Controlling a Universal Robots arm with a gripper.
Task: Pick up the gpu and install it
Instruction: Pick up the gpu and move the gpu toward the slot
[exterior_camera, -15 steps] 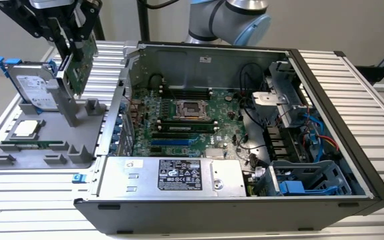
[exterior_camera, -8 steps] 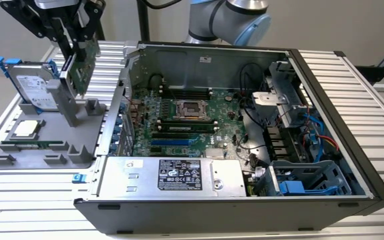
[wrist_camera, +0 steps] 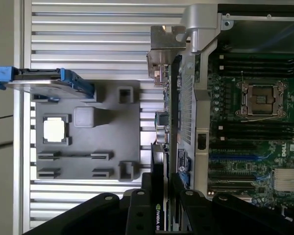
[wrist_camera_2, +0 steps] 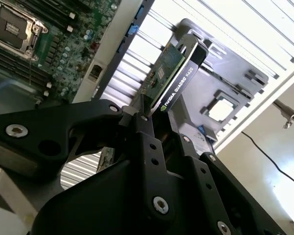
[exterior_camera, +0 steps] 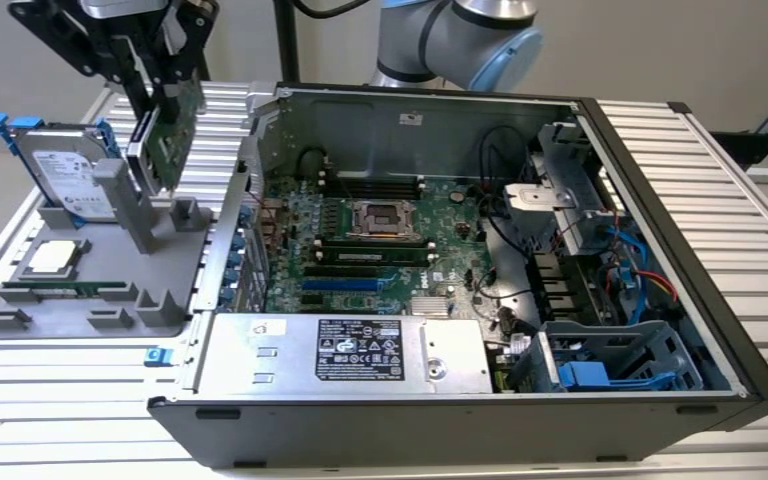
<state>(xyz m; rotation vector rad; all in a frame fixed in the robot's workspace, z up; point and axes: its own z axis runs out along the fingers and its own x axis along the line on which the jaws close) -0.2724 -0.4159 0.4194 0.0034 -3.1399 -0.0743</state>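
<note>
Gripper (wrist_camera_2: pixel 156 113) jaws are clamped tight around the gpu (wrist_camera_2: pixel 172 73), held up over the gray tray (exterior_camera: pixel 171 300), not yet installed; a steady hold is needed.

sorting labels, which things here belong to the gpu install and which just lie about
Job: black gripper shut on flat green-and-black gpu card; open metal computer case; green motherboard.
Lying about: silver hard drive in blue frame; square silver processor chip; narrow green memory stick; grey tray.

Silver arm (exterior_camera: pixel 424 40), pale-blue joint cap (exterior_camera: pixel 511 50), black pincer (wrist_camera_2: pixel 154 110), silver screws (wrist_camera_2: pixel 160 205)
</note>
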